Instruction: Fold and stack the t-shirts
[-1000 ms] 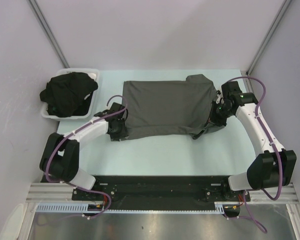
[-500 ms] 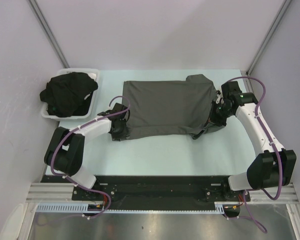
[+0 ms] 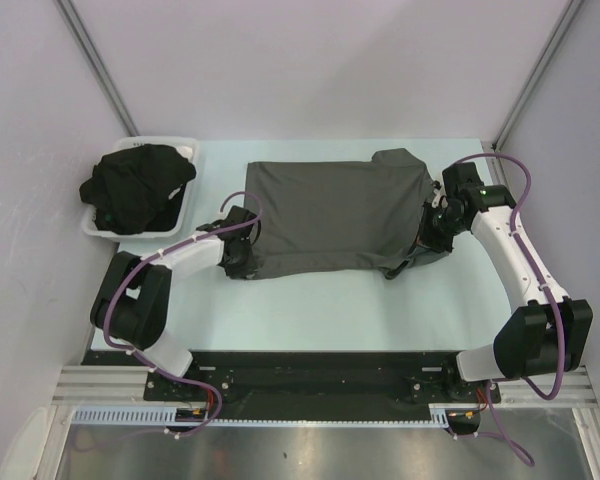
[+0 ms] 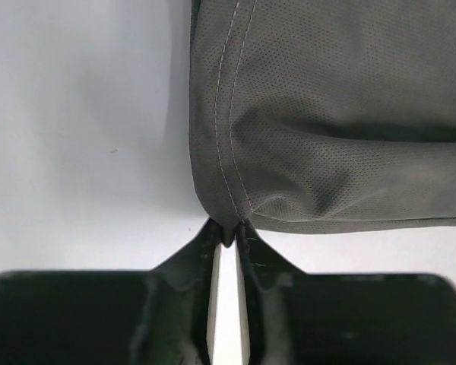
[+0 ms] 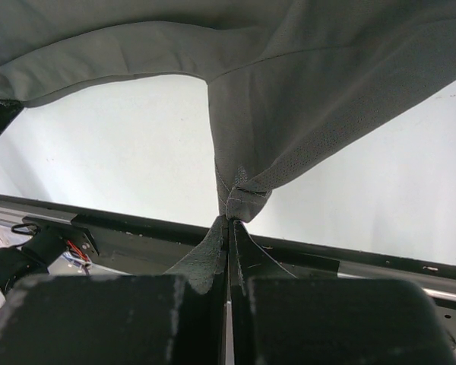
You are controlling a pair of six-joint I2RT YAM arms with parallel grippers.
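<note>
Charcoal t-shirt [image 3: 335, 215] — left hand [image 4: 226, 233], right hand [image 5: 229, 220] pinching corners.

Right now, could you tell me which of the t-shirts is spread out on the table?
The grey t-shirt, lying spread across the middle of the table; the black t-shirts are bunched in a heap in the white tray at far left.

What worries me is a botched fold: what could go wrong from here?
The left pincer grips only the very corner of the grey shirt, so it may slip out on lifting. The right pincer holds a bunched wad at the other end, so the fold could come out skewed.
</note>
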